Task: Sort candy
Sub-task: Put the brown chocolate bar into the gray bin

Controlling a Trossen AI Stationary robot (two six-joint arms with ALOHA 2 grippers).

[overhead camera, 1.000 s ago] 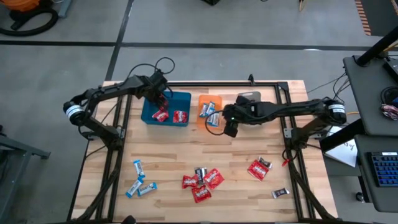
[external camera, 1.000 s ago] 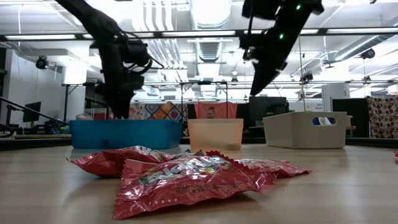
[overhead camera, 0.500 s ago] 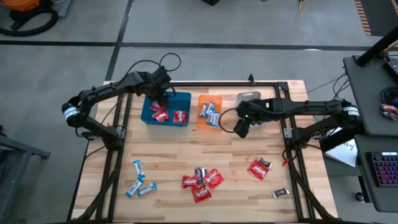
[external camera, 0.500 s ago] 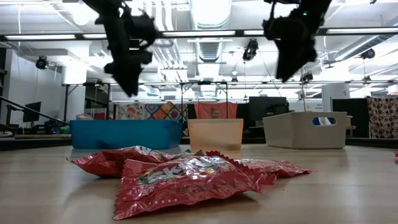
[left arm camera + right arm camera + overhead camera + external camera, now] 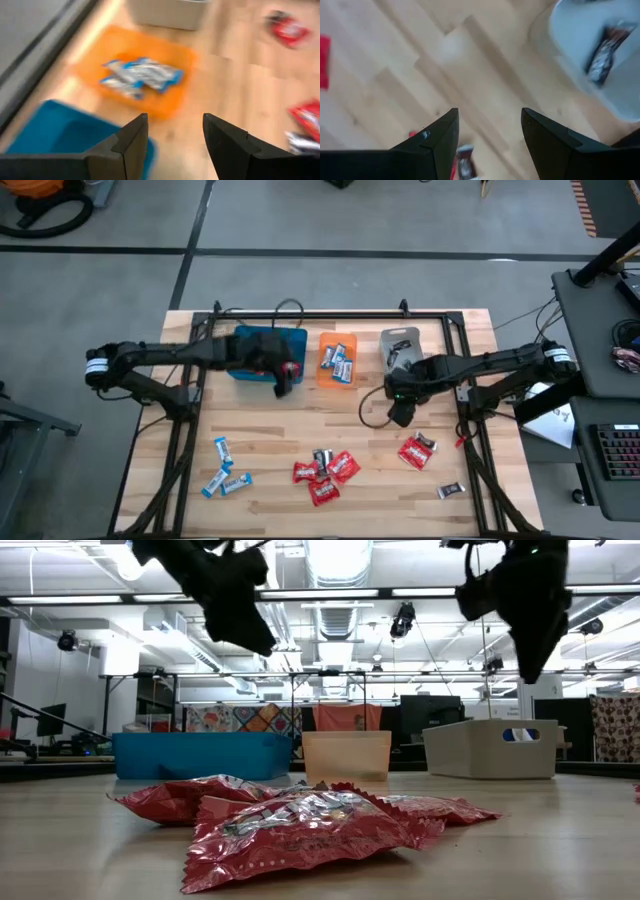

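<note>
Candy lies loose on the wooden table: a red cluster (image 5: 325,472) near the front middle, blue-and-white pieces (image 5: 225,470) at the front left, red and dark ones (image 5: 418,450) at the right. Against the far side, the blue tray (image 5: 250,345) holds a red piece (image 5: 291,367), the orange tray (image 5: 338,360) blue-and-white pieces (image 5: 142,80), and the grey tray (image 5: 400,345) a dark one (image 5: 602,52). My left gripper (image 5: 283,383) hangs open above the blue tray's near right corner. My right gripper (image 5: 399,417) hangs open over bare wood just in front of the grey tray.
A black frame rail (image 5: 340,314) runs along the table's far edge and down both sides. A dark candy (image 5: 451,491) lies alone at the front right. Bare wood (image 5: 330,420) stretches between the trays and the loose candy.
My left gripper has risen out of the blue tray and swung toward the table's near and right edges, staying open. My right gripper has moved from beside the orange tray toward the right and near edges and tipped to point more steeply down, also staying open.
</note>
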